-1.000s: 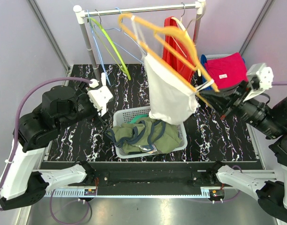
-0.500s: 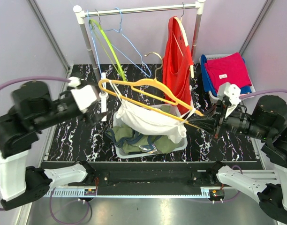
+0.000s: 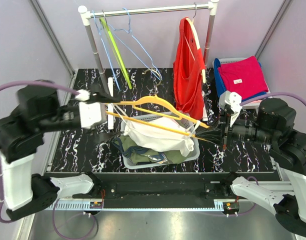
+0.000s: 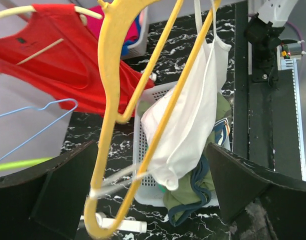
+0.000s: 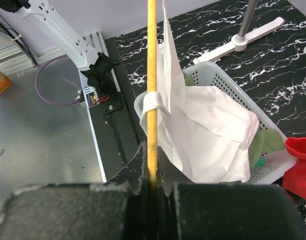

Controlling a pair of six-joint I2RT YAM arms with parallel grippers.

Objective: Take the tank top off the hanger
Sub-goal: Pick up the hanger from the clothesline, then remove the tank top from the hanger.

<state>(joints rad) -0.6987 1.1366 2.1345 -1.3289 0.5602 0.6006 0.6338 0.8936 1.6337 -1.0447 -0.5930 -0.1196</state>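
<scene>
The right end effector (image 5: 152, 172) pinches the yellow hanger (image 3: 154, 105), its white tank top (image 3: 155, 135) hanging over the basket (image 3: 195, 150) by the tabletop's near edge. Stripping looks pending: the left end effector (image 4: 152, 150), spread wide, should grab the fabric.

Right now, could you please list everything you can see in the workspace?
table: one, black marbled, underneath
rack: one, white, back of table
basket: one, pale grey, table centre
loose clothes: heap, green and navy, in the basket
yellow hanger: one, yellow, level over the basket
white tank top: one, white, from the yellow hanger into the basket
red tank top: one, red, rack's right end
wire hangers: at least two, blue, rack's left
green hanger: one, lime, rack's left
folded tops: two, pink and blue, back right
left gripper: one, black, open, either side of the yellow hanger
right gripper: one, black, shut on the yellow hanger
</scene>
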